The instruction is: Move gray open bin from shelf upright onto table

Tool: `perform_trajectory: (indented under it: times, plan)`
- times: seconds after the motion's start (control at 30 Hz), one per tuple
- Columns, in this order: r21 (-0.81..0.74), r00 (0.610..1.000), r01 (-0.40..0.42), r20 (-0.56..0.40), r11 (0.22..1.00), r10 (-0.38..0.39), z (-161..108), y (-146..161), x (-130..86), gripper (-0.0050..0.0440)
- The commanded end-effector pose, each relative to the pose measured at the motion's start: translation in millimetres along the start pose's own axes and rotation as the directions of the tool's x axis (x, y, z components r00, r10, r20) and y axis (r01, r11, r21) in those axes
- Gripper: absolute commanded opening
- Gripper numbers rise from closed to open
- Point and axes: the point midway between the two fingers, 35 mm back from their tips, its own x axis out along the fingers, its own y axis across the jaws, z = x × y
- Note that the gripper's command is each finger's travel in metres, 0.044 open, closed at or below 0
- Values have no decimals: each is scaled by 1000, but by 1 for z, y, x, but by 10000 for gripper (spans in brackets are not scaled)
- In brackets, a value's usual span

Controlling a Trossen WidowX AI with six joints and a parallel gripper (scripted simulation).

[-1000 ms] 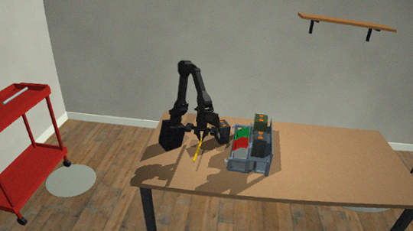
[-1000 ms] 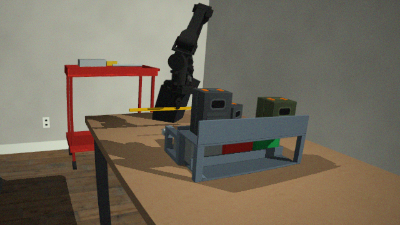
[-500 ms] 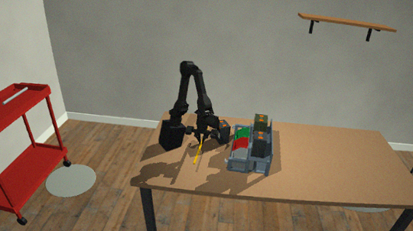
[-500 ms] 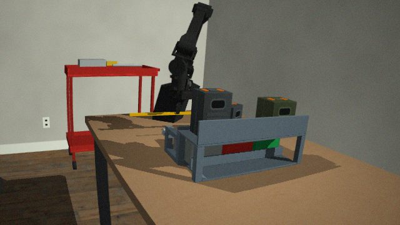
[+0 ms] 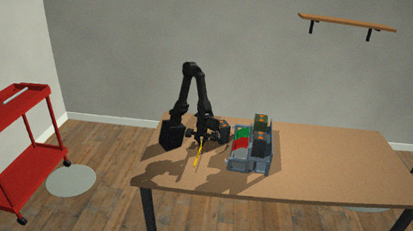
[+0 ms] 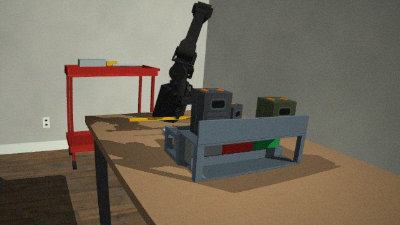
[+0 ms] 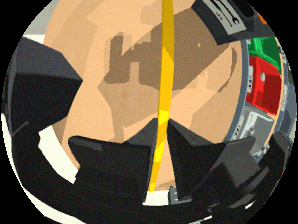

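Observation:
The gray open bin [image 5: 238, 163] sits in the lower level of a blue-gray shelf rack [image 5: 252, 151] on the table, in a row with a red bin [image 5: 241, 144] and a green bin [image 5: 242, 133]. In the exterior view it is the gray piece [image 6: 213, 150] left of the red one. My gripper [image 5: 201, 141] is left of the rack, low over the table, shut on a thin yellow strip [image 5: 197, 156]. The strip lies almost level in the exterior view [image 6: 159, 119] and runs out between my fingers in the wrist view. The bin's parts are hidden.
A dark box with orange marks stands on the rack's top [image 5: 259, 144], with an olive one [image 5: 260, 122] behind. Another dark box [image 5: 223, 130] stands on the table between my arm and the rack. A red cart [image 5: 4, 140] stands at the left, and a wall shelf [image 5: 347, 23] hangs high at the right.

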Motion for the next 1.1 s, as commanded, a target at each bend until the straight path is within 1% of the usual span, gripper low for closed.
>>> perform_trajectory:
  times: [0.0,0.13,0.3,0.7,0.87,1.07]
  plan:
    - [1,1000,15,-10,1000,-15,-2,-4,-1,0]
    - [1,1000,15,-10,1000,-15,-2,-4,-1,0]
    - [1,1000,14,-9,1000,-14,-2,-5,18,0]
    - [1,1000,14,-9,1000,-14,-2,-5,18,0]
    - [1,1000,14,-9,1000,-14,-2,-5,38,0]
    - [1,1000,14,-9,1000,-14,-2,-5,38,0]
